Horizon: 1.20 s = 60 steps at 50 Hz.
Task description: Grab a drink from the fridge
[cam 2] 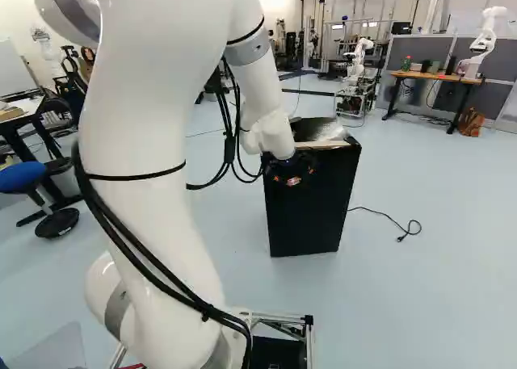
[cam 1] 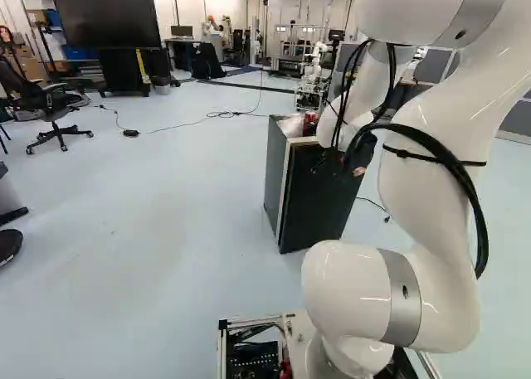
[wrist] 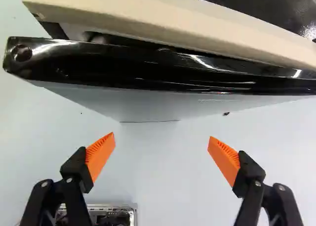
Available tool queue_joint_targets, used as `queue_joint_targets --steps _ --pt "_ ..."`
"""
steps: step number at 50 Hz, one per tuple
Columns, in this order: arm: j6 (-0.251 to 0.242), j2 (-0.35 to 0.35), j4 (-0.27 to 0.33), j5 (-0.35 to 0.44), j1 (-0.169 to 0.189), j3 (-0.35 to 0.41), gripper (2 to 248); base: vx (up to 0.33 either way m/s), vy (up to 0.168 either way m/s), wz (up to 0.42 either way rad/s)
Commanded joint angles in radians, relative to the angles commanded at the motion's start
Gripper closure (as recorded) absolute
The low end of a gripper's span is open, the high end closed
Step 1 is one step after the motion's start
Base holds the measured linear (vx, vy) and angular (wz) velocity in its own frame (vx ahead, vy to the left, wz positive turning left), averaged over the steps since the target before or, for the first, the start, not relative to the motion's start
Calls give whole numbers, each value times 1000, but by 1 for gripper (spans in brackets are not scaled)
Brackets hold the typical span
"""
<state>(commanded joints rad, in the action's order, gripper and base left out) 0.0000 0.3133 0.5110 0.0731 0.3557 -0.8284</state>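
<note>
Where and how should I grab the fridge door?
Probably by the top edge of the fridge door, near its end with the round hole, from above: a dark gap shows there between the door and the fridge top. The open gripper is spread along the edge, so I'd turn it crosswise, one finger each side.

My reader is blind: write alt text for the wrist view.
Open, empty gripper, orange pads spread wide, just short of the fridge door's glossy black top edge. A cream strip runs behind that edge; pale floor shows beyond the gripper.
</note>
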Motion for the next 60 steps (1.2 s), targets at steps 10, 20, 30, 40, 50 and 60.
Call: queue_joint_targets --steps 10,20,30,40,50,60 --pt "0 12 0 0 -6 -15 3 0 0 0" --pt "0 23 0 0 -12 -29 3 0 0 0" --pt "0 33 0 0 -17 -41 3 0 0 0" --pt "0 42 0 0 -22 -53 3 0 0 0" --pt "0 52 0 7 -27 -66 3 0 0 0" --pt "0 61 0 17 -32 -78 3 0 0 0"
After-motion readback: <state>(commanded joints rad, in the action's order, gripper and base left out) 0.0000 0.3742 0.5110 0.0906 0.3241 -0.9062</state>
